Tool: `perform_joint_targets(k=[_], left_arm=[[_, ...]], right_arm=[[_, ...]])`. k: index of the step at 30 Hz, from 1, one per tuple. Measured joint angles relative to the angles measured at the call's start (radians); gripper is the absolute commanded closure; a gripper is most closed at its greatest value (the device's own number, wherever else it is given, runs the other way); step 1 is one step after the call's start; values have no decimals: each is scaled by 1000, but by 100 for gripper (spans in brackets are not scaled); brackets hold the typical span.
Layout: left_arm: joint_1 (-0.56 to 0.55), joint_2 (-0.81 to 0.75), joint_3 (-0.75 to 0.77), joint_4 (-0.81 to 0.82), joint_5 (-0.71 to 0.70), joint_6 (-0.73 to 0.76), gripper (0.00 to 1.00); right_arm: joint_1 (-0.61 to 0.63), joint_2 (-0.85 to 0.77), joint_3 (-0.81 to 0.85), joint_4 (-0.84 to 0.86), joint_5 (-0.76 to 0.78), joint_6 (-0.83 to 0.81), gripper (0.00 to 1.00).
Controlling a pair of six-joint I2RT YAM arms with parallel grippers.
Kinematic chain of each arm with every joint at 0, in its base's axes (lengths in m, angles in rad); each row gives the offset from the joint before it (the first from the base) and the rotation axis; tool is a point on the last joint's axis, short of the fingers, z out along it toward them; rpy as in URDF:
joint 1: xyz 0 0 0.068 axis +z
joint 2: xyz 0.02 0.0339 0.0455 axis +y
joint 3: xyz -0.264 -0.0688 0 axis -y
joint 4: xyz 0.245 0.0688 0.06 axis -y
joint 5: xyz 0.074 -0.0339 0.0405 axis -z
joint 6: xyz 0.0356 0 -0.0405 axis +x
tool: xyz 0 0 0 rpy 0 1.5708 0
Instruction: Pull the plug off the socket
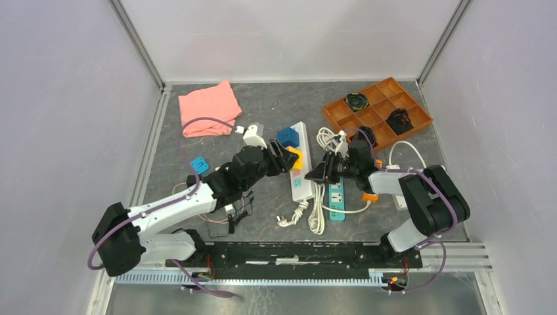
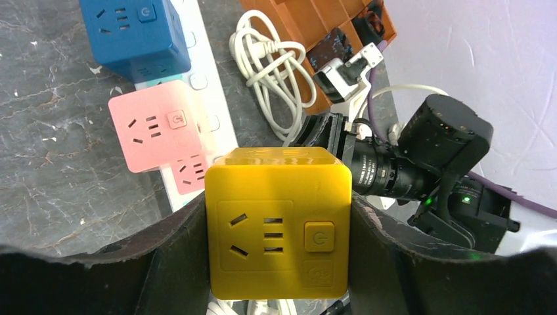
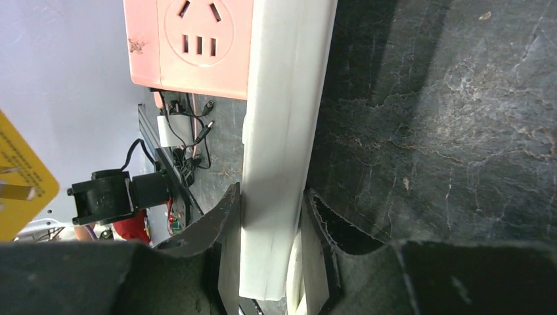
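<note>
Socket (image 1: 301, 187): long white strip, flat mid-table between your arms.
Right gripper (image 3: 272, 203): pinching the socket across its thickness, toward its near end.
Left gripper (image 2: 276, 246): clamped on yellow plug (image 2: 276, 216), well above the pink cube (image 2: 154, 128).
Plug: one metal prong shows in your right wrist view.

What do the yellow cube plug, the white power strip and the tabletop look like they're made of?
The yellow cube plug looks like moulded satin plastic: rounded edges, embossed button. The white power strip seems smooth, slightly glossy plastic, with soft sheen along its side. The tabletop is dark and veined, stone or a marble-look mat; I cannot tell which.
</note>
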Motion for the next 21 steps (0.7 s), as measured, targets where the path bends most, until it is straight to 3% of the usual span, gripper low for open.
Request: perform_joint_targets(k=[5, 15, 18, 21], left_arm=[[0, -47, 7, -43, -26, 5, 98], [55, -130, 79, -250, -87, 154, 98], [165, -149, 90, -308, -63, 210, 98], [355, -166, 86, -360, 14, 251, 98]], right_arm=[[0, 0, 3, -8, -1, -7, 97], [0, 0, 19, -27, 2, -71, 36], [-7, 0, 28, -46, 25, -118, 20], [-14, -7, 54, -50, 29, -161, 10]])
